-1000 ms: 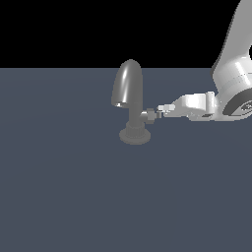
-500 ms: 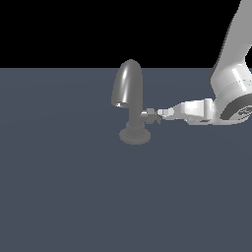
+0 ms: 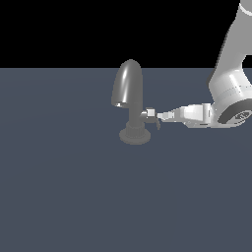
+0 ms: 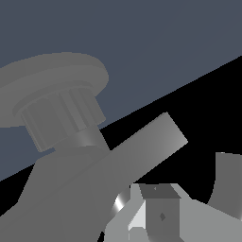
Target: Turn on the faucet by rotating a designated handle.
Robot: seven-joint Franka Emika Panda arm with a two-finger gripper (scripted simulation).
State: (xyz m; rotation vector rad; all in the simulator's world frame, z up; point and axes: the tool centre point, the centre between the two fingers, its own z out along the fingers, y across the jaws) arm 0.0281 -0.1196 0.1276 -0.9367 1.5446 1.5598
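The hand [image 3: 160, 116] is reaching the faucet [image 3: 131, 101] at mid-desk [image 3: 64, 187], meeting its handle [image 3: 149, 114] from three o'clock; whether it is pinching is unclear. The rigid, slick stub is looking best taken at its blocky tip.

Pincer [image 3: 160, 116] tip meets faucet [image 3: 130, 98] handle [image 3: 149, 114].

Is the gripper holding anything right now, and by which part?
Cannot tell: the gripper is at the handle tip on the faucet, but a grip isn't visible.
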